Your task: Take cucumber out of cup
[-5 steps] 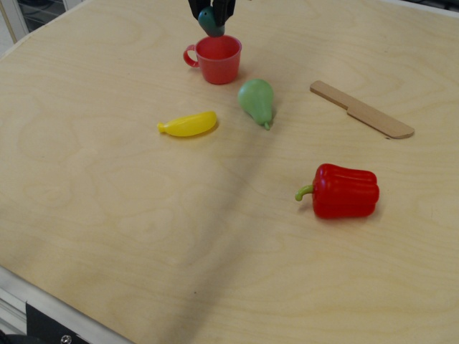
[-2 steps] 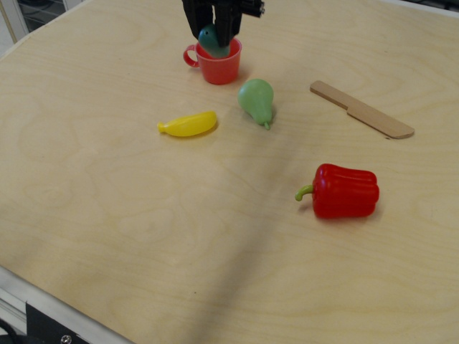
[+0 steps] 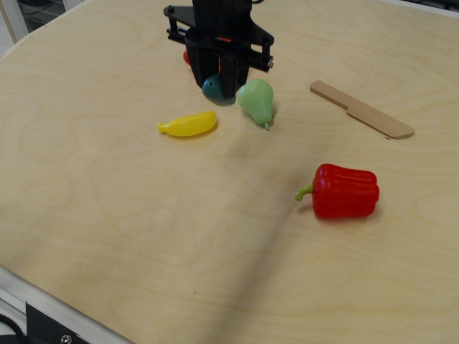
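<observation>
My gripper (image 3: 217, 89) is shut on the dark teal cucumber (image 3: 214, 91), which hangs between the black fingers (image 3: 231, 80) above the table. It is in front of the cup, just left of the green pear and above and right of the yellow banana. The red cup (image 3: 187, 57) is almost wholly hidden behind the gripper body; only a bit of its handle side shows.
A yellow banana (image 3: 188, 125) lies left of centre. A light green pear (image 3: 257, 102) lies beside the gripper on its right. A wooden knife (image 3: 361, 110) lies at the right back. A red bell pepper (image 3: 343, 190) lies at the right front.
The gripper has come toward the camera with the cucumber, from over the cup to in front of it, between banana and pear. The cup is now hidden behind it.
</observation>
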Robot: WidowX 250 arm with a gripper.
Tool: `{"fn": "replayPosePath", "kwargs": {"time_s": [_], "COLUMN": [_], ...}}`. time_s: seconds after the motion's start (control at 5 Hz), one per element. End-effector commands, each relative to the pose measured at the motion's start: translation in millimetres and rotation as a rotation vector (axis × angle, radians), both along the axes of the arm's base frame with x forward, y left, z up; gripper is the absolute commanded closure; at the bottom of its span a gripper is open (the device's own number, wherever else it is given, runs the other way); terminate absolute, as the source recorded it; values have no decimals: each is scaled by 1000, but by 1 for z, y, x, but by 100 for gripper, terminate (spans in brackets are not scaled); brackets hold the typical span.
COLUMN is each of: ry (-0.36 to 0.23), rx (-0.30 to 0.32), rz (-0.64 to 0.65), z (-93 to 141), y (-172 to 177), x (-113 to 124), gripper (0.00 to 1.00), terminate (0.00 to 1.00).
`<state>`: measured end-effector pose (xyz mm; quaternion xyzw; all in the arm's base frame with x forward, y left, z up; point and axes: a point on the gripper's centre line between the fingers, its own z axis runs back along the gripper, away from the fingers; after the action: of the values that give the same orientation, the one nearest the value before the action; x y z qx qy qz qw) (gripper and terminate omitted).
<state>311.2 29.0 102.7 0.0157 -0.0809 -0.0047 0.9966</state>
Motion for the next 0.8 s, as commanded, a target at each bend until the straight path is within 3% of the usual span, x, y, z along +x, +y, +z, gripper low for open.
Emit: {"fn": "replayPosePath", "kwargs": {"time_s": [0.0, 0.6], "ry": [25, 105], "rx": [24, 1], "rz": [0, 41], "z": [-19, -72], "y": [-2, 18], "x": [-27, -29], "gripper": [100, 100], "terminate": [0, 0]}}
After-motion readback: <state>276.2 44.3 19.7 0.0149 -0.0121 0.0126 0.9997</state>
